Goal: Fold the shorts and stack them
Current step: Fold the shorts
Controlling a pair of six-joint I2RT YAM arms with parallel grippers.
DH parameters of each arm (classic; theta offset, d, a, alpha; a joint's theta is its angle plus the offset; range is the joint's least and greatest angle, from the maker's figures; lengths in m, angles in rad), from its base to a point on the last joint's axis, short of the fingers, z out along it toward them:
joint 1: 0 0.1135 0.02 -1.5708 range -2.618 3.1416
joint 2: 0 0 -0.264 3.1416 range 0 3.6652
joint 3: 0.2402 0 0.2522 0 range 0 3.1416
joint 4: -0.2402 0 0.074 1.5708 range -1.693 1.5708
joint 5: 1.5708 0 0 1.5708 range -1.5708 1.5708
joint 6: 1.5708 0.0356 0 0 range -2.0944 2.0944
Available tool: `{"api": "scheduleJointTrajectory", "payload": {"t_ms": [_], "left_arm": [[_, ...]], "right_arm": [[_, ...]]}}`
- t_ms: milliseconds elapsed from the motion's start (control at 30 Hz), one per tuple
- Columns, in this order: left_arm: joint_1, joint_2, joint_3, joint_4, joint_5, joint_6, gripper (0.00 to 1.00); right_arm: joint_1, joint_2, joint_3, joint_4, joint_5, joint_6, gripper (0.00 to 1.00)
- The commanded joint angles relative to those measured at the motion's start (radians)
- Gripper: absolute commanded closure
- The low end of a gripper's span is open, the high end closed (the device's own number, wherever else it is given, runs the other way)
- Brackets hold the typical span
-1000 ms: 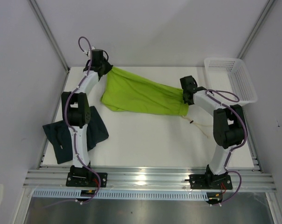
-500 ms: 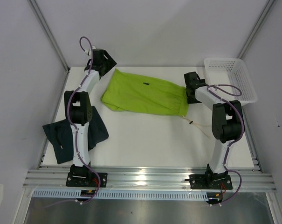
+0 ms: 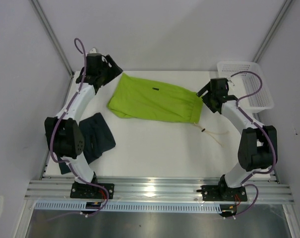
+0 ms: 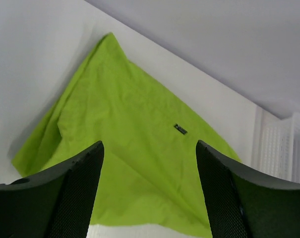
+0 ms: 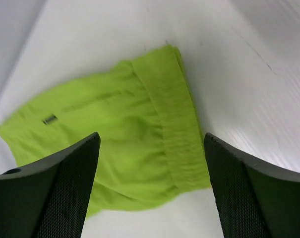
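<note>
The left gripper [image 4: 149, 148] and right gripper [image 5: 150, 139] stand released, empty; green shorts [image 3: 154, 101] lie flat just ahead of both sets of fingers, apparently folded once; dark shorts [image 3: 97, 136], well behind the left fingers, await stacking.

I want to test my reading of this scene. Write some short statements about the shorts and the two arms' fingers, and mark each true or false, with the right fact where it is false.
1. The green shorts lie spread on the table, and neither arm holds them. True.
2. The left fingers are closed on the green shorts. False: they stand open above the fabric.
3. The right fingers are open. True.
4. The dark shorts are stacked on the green shorts. False: the two pairs lie apart, and the dark pair is at the table's near left corner.
</note>
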Motion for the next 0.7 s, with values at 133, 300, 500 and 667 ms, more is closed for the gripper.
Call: {"api": "scheduleJointTrajectory", "payload": {"t_ms": [133, 300, 500, 667], "left_arm": [[-0.236, -0.130, -0.180, 0.042, 0.004, 0.082, 0.23], [-0.343, -0.107, -0.221, 0.173, 0.123, 0.156, 0.23], [-0.399, 0.035, -0.125, 0.116, 0.194, 0.198, 0.24], [-0.439, 0.161, -0.019, 0.096, 0.186, 0.173, 0.24]], "right_arm": [[-0.028, -0.193, -0.309, 0.133, -0.350, -0.161, 0.16], [-0.036, -0.256, -0.446, 0.228, -0.529, -0.138, 0.08], [-0.077, -0.211, -0.523, 0.387, -0.640, -0.046, 0.04], [-0.117, -0.148, -0.541, 0.478, -0.666, 0.009, 0.03]]}}
